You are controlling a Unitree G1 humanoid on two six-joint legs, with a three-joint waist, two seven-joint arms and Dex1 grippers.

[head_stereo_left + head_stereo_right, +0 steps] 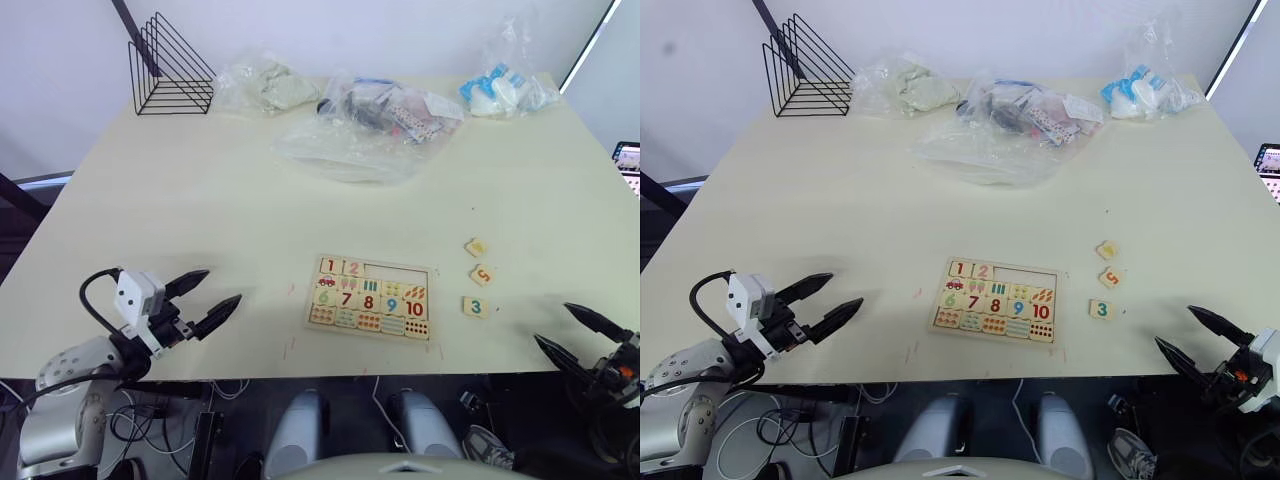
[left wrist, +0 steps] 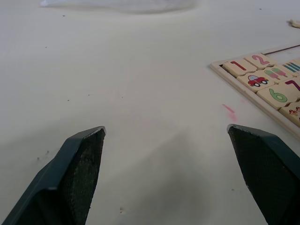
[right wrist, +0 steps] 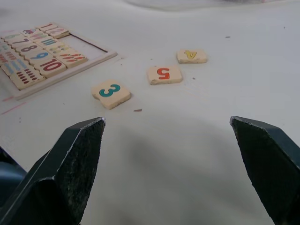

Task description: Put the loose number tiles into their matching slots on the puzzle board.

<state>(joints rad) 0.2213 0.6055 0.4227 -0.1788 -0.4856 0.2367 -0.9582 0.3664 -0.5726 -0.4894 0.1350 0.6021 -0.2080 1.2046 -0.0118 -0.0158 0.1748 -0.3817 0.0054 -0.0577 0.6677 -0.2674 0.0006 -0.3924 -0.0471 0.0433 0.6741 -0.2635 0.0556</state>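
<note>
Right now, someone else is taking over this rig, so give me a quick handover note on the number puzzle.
Left gripper: open, empty, over bare table left of the puzzle board.
Right gripper: open, empty, at the near right table edge, right of the loose tiles.
Done: tiles 1 and 2 sit in the board's top row.
Left: three top-row slots are bare. Tiles 3, 5 and 4 lie loose on the table right of the board, 3 nearest the robot, 4 farthest.
Suggested next: the right gripper looks best placed to take tile 3.

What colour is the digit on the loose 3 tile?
Teal green, clearest in the right wrist view on the 3 tile.
</note>
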